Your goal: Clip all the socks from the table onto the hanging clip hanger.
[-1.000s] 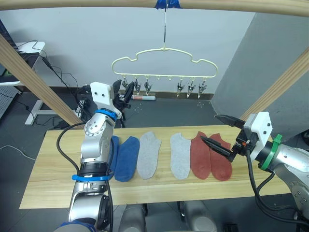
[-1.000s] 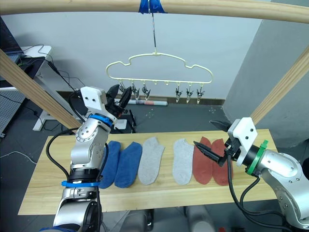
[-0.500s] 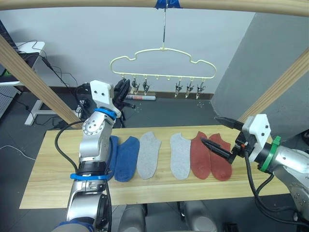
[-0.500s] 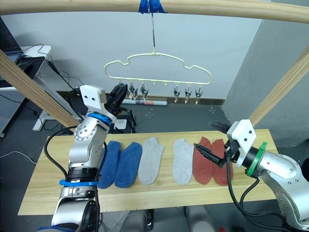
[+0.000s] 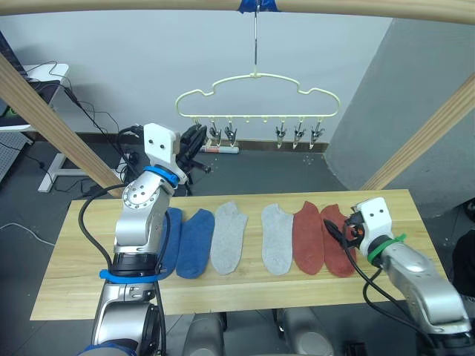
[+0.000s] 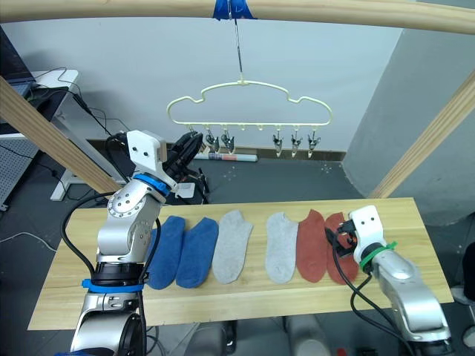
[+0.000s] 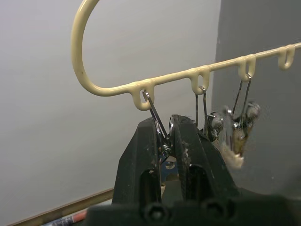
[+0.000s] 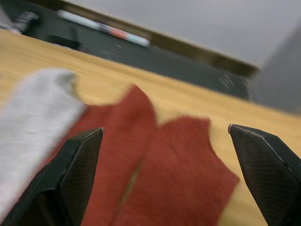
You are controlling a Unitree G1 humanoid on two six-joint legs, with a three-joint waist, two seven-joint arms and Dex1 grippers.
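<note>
Six socks (image 5: 252, 237) lie in a row on the counter (image 5: 67, 274): two blue at the robot's left, two light grey in the middle, two rust red at the right. The clip hanger (image 5: 256, 96) hangs by its hook from a wooden pole (image 5: 148, 4) above. The left gripper (image 7: 164, 141) is raised to the hanger's left end, its fingers pinched narrowly on the leftmost clip (image 7: 157, 125). The right gripper (image 8: 164, 155), spread wide, hovers low just above the two rust red socks (image 8: 160, 165).
</note>
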